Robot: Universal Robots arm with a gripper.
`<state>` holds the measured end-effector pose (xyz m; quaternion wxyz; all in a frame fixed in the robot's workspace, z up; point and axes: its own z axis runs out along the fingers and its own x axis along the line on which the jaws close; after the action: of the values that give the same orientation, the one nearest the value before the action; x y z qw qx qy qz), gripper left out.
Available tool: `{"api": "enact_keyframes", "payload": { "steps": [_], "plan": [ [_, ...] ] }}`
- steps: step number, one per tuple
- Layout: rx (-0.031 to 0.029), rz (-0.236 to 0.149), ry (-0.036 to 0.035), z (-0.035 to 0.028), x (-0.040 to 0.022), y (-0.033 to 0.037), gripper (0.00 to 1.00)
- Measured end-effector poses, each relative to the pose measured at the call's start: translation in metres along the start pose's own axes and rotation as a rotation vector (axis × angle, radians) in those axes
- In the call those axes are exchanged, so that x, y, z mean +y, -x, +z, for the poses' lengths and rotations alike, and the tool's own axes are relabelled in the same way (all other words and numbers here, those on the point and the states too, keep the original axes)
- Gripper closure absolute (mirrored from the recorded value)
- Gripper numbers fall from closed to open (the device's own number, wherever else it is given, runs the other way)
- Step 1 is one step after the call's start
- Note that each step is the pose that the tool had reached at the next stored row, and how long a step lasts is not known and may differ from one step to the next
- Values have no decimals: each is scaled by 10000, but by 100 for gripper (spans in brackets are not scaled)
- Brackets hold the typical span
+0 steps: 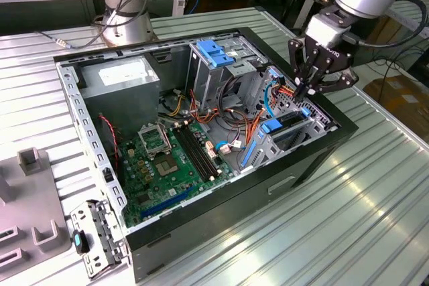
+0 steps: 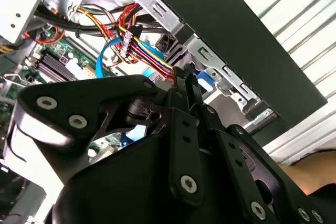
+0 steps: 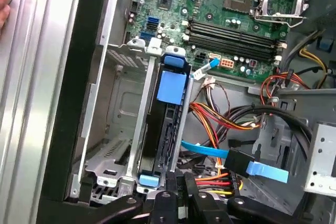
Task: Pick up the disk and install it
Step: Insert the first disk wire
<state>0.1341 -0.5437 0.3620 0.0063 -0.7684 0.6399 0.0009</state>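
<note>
We see the gripper (image 1: 310, 89) hovering over the open computer case (image 1: 322, 155), at the corner on the exterior view's right, just above the disk (image 1: 285, 125). The disk stands on edge in its metal bay (image 3: 113, 129) beside the green motherboard (image 3: 231, 19), its blue rails (image 3: 172, 86) showing in the first wrist view. The fingers (image 2: 181, 85) look drawn together at their tips near the disk's end, but we cannot tell whether they grip it.

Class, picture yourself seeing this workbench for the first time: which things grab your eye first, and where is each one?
The open computer case fills the middle of the ribbed metal table, its green motherboard exposed. At the case's edge on the exterior view's right, the black gripper hangs over the disk, standing on edge in its bay.
</note>
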Motion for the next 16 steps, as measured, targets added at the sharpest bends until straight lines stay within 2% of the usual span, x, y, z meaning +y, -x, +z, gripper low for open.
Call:
{"api": "enact_keyframes", "payload": {
  "steps": [2, 5, 10, 16],
  "plan": [
    [1, 279, -3, 2, 1, 0, 83],
    [-1, 468, -5, 5, 12, 2, 83],
    [0, 483, -6, 7, 107, 17, 83],
    [4, 482, -5, 7, 119, 20, 83]
  ]
}}
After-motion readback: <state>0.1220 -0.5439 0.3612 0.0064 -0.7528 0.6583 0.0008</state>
